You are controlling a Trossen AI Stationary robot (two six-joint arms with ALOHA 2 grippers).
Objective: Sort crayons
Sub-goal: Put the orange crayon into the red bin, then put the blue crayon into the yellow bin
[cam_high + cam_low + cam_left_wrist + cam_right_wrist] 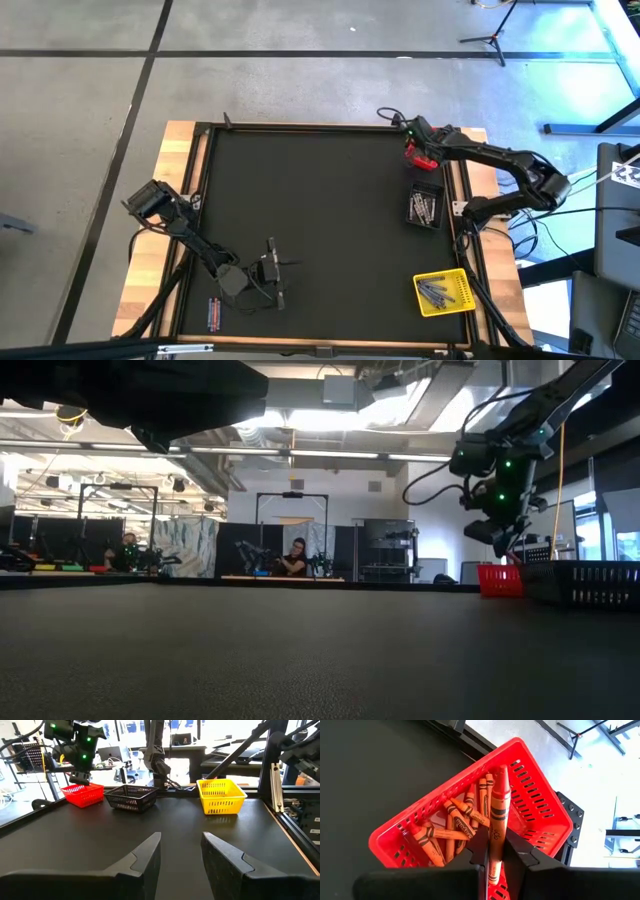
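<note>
Risk: my right gripper (495,851) pinches an orange crayon (497,815) over the red bin (540,805); releasing off-centre could bounce it out.

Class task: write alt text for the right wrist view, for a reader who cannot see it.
The right gripper holds a red-orange crayon between its dark fingers, above a red bin. Several more red-orange crayons lie jumbled inside the bin, which sits at the edge of the black table.

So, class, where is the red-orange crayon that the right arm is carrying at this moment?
The crayon is pinched between the right gripper's fingers, directly above the red bin at the table's far right corner, as the right wrist view shows.
</note>
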